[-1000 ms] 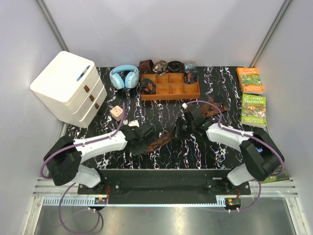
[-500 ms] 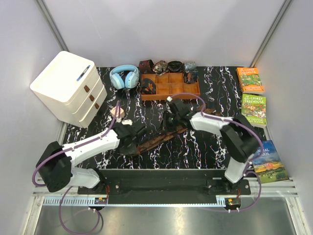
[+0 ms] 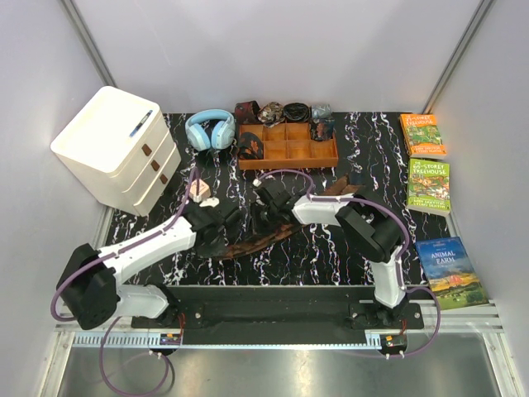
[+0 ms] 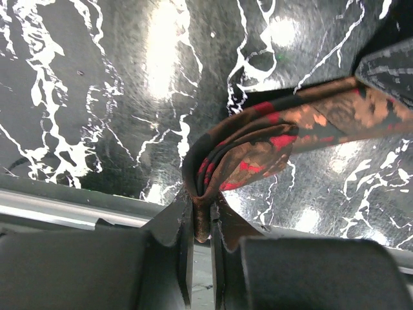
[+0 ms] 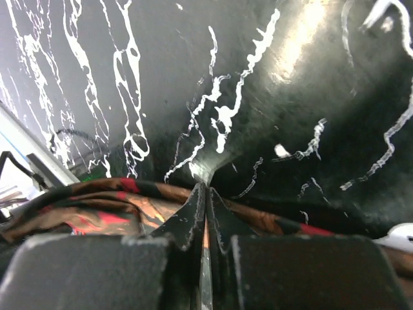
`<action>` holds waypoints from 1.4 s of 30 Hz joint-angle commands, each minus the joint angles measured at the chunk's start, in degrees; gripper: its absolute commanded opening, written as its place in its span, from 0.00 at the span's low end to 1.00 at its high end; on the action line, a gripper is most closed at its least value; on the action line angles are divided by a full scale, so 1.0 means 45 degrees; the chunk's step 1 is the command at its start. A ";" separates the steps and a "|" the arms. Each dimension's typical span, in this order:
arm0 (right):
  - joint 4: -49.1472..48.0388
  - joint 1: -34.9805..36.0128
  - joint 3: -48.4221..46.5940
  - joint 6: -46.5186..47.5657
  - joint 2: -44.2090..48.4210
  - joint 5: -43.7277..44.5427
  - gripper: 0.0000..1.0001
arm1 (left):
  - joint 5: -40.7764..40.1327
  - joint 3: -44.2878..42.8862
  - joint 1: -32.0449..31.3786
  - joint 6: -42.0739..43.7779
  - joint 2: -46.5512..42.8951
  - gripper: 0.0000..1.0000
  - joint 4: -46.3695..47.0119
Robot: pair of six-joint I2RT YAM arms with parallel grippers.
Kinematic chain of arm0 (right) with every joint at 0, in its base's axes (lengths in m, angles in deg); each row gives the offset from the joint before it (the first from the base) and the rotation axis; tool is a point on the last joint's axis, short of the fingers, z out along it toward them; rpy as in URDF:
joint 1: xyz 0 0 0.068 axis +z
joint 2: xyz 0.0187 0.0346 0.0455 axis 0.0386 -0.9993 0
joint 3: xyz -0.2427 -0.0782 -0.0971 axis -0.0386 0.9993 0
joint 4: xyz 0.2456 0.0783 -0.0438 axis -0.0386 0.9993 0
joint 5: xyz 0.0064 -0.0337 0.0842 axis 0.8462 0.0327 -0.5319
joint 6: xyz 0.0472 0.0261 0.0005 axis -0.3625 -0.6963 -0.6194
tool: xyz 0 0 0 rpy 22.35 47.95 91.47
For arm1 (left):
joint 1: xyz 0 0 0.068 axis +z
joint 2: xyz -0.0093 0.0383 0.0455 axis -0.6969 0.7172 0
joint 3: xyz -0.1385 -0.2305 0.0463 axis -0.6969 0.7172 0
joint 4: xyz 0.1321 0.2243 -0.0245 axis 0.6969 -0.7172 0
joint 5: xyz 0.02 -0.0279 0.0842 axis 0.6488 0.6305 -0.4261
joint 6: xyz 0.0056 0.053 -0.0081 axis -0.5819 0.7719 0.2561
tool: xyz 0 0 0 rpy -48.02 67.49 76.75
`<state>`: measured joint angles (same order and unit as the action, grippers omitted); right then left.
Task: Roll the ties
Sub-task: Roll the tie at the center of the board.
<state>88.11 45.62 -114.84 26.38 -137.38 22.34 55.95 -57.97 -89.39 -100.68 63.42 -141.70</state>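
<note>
A dark brown tie with a reddish-tan pattern (image 3: 269, 237) lies slantwise on the black marble table, its far end near the right arm (image 3: 343, 187). My left gripper (image 3: 221, 240) is shut on the tie's folded near end; in the left wrist view the fabric (image 4: 271, 132) bunches out from the closed jaws (image 4: 201, 210). My right gripper (image 3: 263, 222) is shut over the same tie a short way along, with no tie pinched between its jaws (image 5: 206, 190). The two grippers are close together.
An orange-brown wooden tray (image 3: 288, 164) with compartments stands at the back, some holding rolled items, more rolls behind it. Blue headphones (image 3: 209, 129) and a white drawer unit (image 3: 116, 149) are at the back left. Three books (image 3: 430, 184) lie on the right. A small pink object (image 3: 197, 189) is near the left arm.
My right gripper has slid left along the tie toward the left gripper. The left gripper has shifted slightly left with the tie's end. The tie has been drawn leftward.
</note>
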 commanded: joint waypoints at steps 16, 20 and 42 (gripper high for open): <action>0.0825 -0.0024 0.1028 -0.0333 0.2060 0.0545 0.04 | -0.0560 -0.0166 0.0476 0.0974 0.0752 0.00 0.0179; 0.0495 0.0248 0.1224 -0.0312 0.2863 0.0195 0.04 | -0.0560 -0.0362 0.0457 0.1072 0.1085 0.00 0.0120; -0.3940 0.1343 0.0678 -0.3125 -0.0474 -0.1780 0.01 | 0.0064 -0.1163 0.0457 0.1716 0.1007 0.00 -0.0250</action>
<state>73.75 51.06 -108.63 13.81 -137.88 14.98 55.51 -59.96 -87.55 -94.41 68.53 -141.97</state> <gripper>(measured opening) 0.022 0.126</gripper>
